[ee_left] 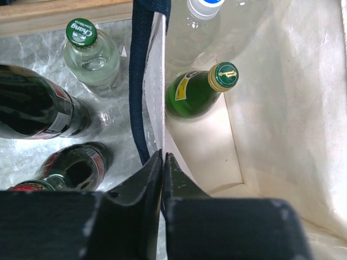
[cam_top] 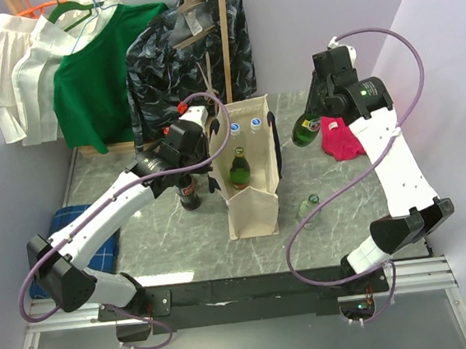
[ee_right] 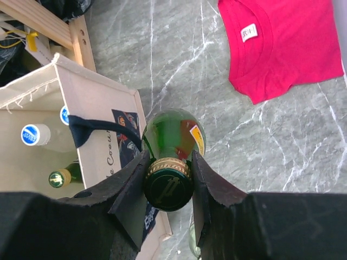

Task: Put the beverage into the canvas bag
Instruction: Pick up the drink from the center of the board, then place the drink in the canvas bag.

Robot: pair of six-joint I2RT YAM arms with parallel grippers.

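Note:
The cream canvas bag (cam_top: pixel 253 210) stands open mid-table with navy handles. Inside it are a green bottle (ee_left: pixel 195 95) and clear bottles with white caps (ee_left: pixel 203 8). My left gripper (ee_left: pixel 162 158) is shut on the bag's left rim beside the navy handle (ee_left: pixel 142 81), at the bag's left wall (cam_top: pixel 212 153) in the top view. My right gripper (ee_right: pixel 169 173) is shut on the capped neck of a green glass beverage bottle (ee_right: pixel 173 132). It holds that bottle (cam_top: pixel 303 131) tilted in the air just right of the bag's far right edge (ee_right: pixel 92 108).
Left of the bag stand dark cola bottles (ee_left: pixel 32 108) (ee_left: pixel 76 168) and a clear green-capped bottle (ee_left: pixel 92 54). A small clear bottle (cam_top: pixel 308 207) is on the table right of the bag. A pink shirt (cam_top: pixel 341 138) lies far right. A blue cloth (cam_top: pixel 99 237) is near left. Hung garments (cam_top: pixel 91 73) and a wooden rack (ee_right: pixel 54 27) are behind.

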